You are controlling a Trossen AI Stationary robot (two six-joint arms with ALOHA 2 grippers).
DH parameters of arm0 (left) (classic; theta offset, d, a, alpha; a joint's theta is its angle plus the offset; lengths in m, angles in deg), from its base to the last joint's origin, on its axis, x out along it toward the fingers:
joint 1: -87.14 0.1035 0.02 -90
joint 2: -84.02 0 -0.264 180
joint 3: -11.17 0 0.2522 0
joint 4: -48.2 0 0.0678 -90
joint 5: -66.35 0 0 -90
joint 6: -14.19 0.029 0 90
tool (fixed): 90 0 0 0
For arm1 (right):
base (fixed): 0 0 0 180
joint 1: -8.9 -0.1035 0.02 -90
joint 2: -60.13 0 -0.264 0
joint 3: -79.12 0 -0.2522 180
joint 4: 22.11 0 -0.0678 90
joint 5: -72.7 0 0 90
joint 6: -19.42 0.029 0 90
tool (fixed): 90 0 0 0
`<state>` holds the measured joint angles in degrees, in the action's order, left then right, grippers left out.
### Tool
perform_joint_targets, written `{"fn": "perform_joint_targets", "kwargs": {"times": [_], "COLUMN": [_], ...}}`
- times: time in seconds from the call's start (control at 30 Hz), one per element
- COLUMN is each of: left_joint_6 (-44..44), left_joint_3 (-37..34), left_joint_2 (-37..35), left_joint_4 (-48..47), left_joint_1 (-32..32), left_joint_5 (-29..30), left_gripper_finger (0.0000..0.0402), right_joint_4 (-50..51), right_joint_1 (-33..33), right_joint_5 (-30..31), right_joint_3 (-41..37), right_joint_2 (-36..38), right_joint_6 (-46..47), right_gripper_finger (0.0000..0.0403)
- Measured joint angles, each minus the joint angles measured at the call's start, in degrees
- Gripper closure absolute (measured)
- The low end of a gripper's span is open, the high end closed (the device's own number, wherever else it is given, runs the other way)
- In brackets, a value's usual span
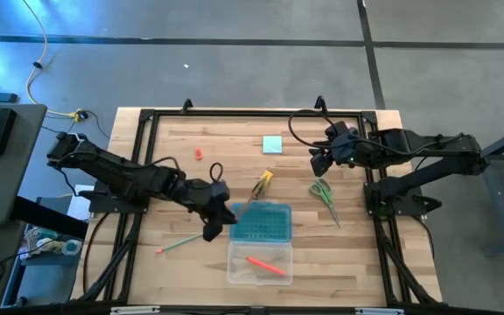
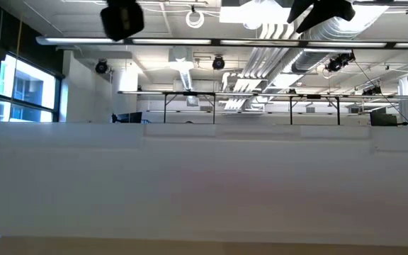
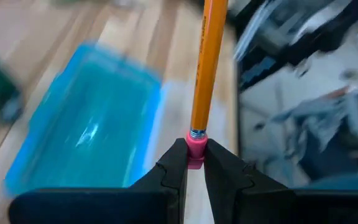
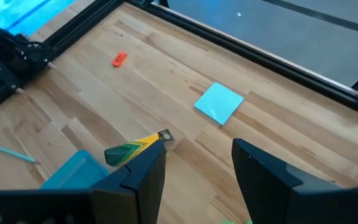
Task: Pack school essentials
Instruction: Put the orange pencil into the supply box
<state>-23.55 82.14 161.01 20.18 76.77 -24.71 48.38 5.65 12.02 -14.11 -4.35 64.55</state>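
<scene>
My left gripper (image 1: 213,229) hovers at the left edge of the teal lid (image 1: 261,222) and is shut on an orange pencil (image 3: 207,62). The clear box (image 1: 261,262) lies next to the lid with an orange-red pen (image 1: 266,265) inside. Lying on the table are a green pencil (image 1: 180,242), green-handled scissors (image 1: 325,196), a light-blue note pad (image 1: 272,144), a tiny red piece (image 1: 198,153) and a yellow-green marker (image 1: 261,184). My right gripper (image 4: 197,168) is open, above the table between marker and scissors. My left gripper pinches the orange pencil's pink eraser end (image 3: 195,148) between its two fingertips (image 3: 178,163). The pencil stands across the fingers' direction, rising toward the wrist camera, and is lifted above the table. Its far end runs out of the wrist picture.
A black frame (image 1: 234,115) edges the table. The teal lid (image 3: 86,143) lies just beside the held pencil. The right wrist view shows the note pad (image 4: 219,102), red piece (image 4: 119,59) and marker (image 4: 135,149) on bare wood, with the left arm (image 4: 5,56) farther off.
</scene>
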Motion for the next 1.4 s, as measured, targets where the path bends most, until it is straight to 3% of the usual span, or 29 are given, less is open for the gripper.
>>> {"fn": "perform_joint_targets", "kwargs": {"times": [0.2, 0.57, 0.83, 0.93, 1.4], "left_joint_6": [-0.57, 0.04, -6.00, -9.47, -13.25], "left_joint_3": [0.15, 1.38, 1.45, 1.36, 1.38], "left_joint_2": [4.76, 17.10, 24.30, 26.28, 28.31], "left_joint_4": [9.21, 9.92, 9.87, 10.67, 12.39], "left_joint_1": [-2.94, -8.00, -10.96, -11.50, -12.44], "left_joint_5": [-1.54, -2.18, -4.82, -7.35, -7.54], "left_gripper_finger": [0.0367, 0.0367, 0.0367, 0.0367, 0.0365], "right_joint_4": [0.02, 0.85, 1.75, 1.86, 2.38], "right_joint_1": [-0.02, 0.00, 0.01, -0.02, -0.02], "right_joint_5": [0.02, -0.43, -0.98, -1.01, -0.42], "right_joint_3": [0.00, 0.00, 0.00, 0.00, 0.00], "right_joint_2": [-0.11, -1.99, -3.50, -3.74, -3.91], "right_joint_6": [2.59, 5.94, 6.07, 6.07, 7.56], "right_gripper_finger": [0.0226, 0.0226, 0.0226, 0.0226, 0.0226]}}
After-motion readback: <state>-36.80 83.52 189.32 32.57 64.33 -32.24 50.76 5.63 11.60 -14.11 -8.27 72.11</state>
